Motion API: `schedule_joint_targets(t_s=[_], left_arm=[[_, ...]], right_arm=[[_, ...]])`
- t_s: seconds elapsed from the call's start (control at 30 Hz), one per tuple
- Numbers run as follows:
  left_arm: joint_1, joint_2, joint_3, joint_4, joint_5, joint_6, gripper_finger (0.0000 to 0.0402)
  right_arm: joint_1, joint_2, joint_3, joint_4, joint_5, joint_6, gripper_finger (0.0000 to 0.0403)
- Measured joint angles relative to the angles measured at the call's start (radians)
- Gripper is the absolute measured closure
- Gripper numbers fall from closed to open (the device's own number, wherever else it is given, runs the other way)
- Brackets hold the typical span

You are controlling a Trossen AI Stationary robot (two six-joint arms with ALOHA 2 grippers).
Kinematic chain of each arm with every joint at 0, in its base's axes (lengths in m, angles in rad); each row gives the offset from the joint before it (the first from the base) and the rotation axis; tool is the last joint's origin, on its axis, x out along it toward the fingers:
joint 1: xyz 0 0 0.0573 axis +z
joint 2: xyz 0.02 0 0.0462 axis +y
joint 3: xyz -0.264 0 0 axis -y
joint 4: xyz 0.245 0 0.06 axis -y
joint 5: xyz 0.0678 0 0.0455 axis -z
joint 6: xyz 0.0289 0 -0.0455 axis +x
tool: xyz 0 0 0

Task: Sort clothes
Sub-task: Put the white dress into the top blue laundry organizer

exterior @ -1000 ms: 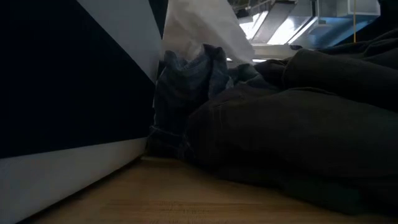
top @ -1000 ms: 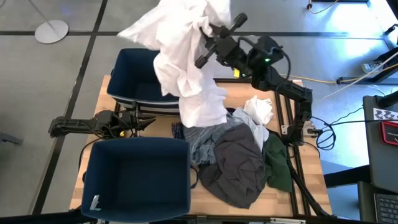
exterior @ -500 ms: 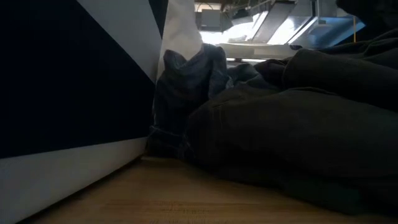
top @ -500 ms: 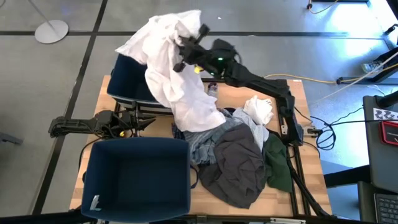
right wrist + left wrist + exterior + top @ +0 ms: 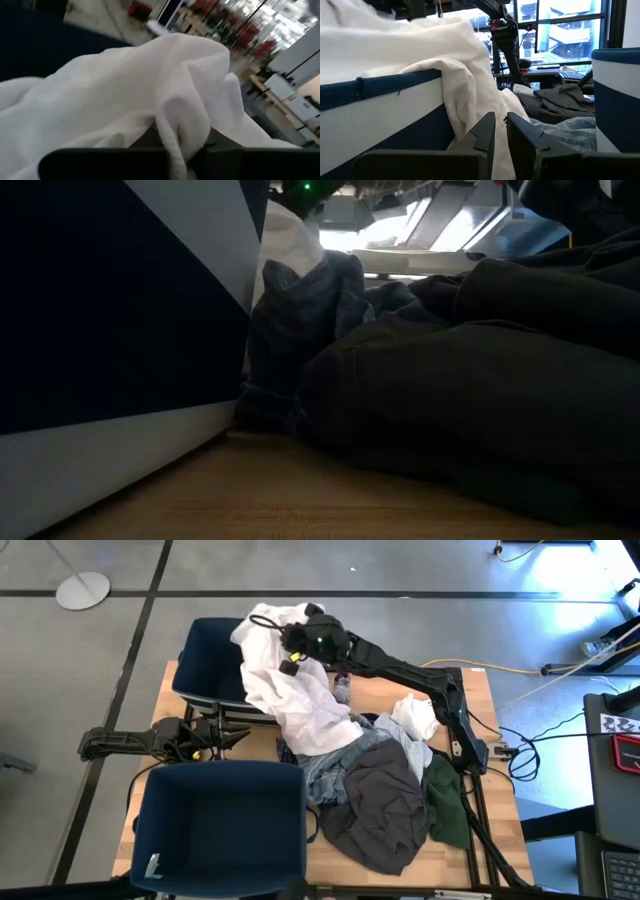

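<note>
Your right end effector [image 5: 292, 640] is clamped on the white garment [image 5: 290, 690] over the far navy bin [image 5: 205, 665], seen from above; the cloth drapes over that bin's rim and trails down onto the desk [image 5: 375, 695]. Your left end effector [image 5: 235, 735] waits low between the two bins, fingers nearly together, holding nothing. The dark grey garment [image 5: 385, 810], the grey-blue striped piece [image 5: 322, 778], a cream piece [image 5: 415, 720] and the dark green one [image 5: 445, 805] lie heaped on the desk beside the near bin [image 5: 220, 825].

Down at desk level, dark grey cloth [image 5: 470, 410] fills the picture, with bluish fabric [image 5: 300, 330] bunched against the bin wall [image 5: 110, 310].

From your left wrist, white cloth [image 5: 445, 75] hangs over the bin edge [image 5: 380, 85].

From your right wrist, white fabric [image 5: 150, 100] is pinched right at the fingers.
</note>
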State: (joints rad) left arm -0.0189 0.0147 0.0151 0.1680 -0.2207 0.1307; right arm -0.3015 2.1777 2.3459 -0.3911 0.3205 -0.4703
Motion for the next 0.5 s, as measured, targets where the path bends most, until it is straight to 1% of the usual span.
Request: schedule_joint_targets(t_s=[0.07, 0.23, 0.3, 0.4, 0.5], left_arm=[[0.0, 0.0, 0.0, 0.0, 0.0, 0.0, 0.0361], [0.0, 0.0, 0.0, 0.0, 0.0, 0.0, 0.0361], [0.0, 0.0, 0.0, 0.0, 0.0, 0.0, 0.0361], [0.0, 0.0, 0.0, -0.001, 0.0, 0.0, 0.0361], [0.0, 0.0, 0.0, -0.001, 0.0, 0.0, 0.0361]], right_arm=[[0.001, 0.0, 0.0, -0.041, 0.0, 0.011, 0.0384], [0.0, 0.0, 0.0, -0.093, 0.0, 0.117, 0.0383], [0.0, 0.0, 0.0, -0.108, 0.0, 0.151, 0.0376], [0.0, 0.0, 0.0, -0.127, 0.0, 0.199, 0.0344], [0.0, 0.0, 0.0, -0.15, -0.013, 0.211, 0.0296]])
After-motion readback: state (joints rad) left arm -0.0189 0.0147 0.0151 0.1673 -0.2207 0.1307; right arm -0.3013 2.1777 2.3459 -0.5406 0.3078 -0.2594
